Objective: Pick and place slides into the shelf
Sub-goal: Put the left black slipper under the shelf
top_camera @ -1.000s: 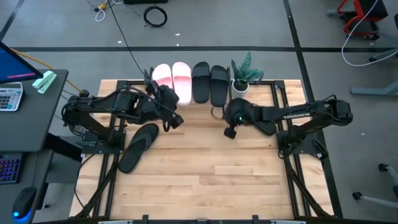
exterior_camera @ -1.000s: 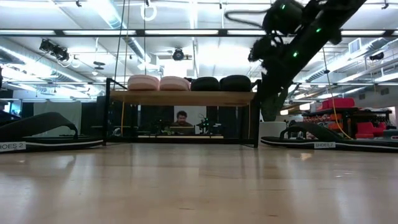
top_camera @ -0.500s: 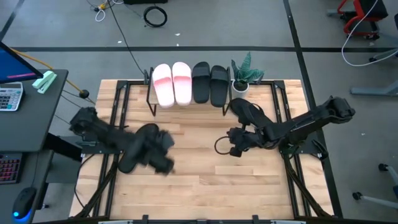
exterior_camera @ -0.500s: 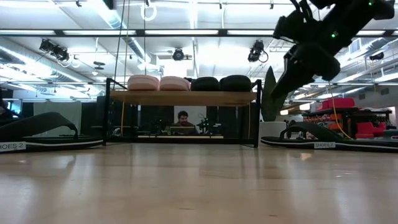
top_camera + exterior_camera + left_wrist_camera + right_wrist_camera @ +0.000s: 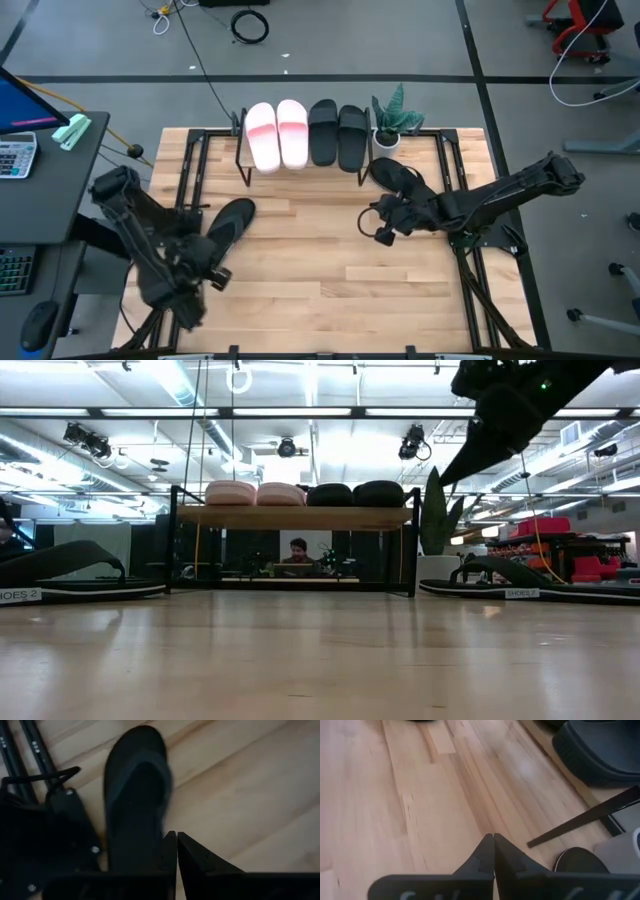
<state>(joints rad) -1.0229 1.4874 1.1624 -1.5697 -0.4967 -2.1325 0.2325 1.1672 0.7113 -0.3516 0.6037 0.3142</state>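
Both grippers, left (image 5: 208,280) and right (image 5: 383,234), are clenched empty in front of the shelf (image 5: 300,165), near flip-flops (image 5: 226,221).

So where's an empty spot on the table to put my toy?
The big bare wood in the middle of the table, between the two flip-flops, is free. The shelf top is full with four sandals, and a plant sits beside it.

The left gripper (image 5: 215,279) has swung away from the shelf (image 5: 300,165), past the left flip-flop (image 5: 222,232), to the tabletop's (image 5: 330,290) near left corner, its fingers pressed together. The right gripper (image 5: 383,234) has also drawn back from the shelf's right end toward mid-table, beside the right flip-flop (image 5: 400,182), and has risen in the low view.
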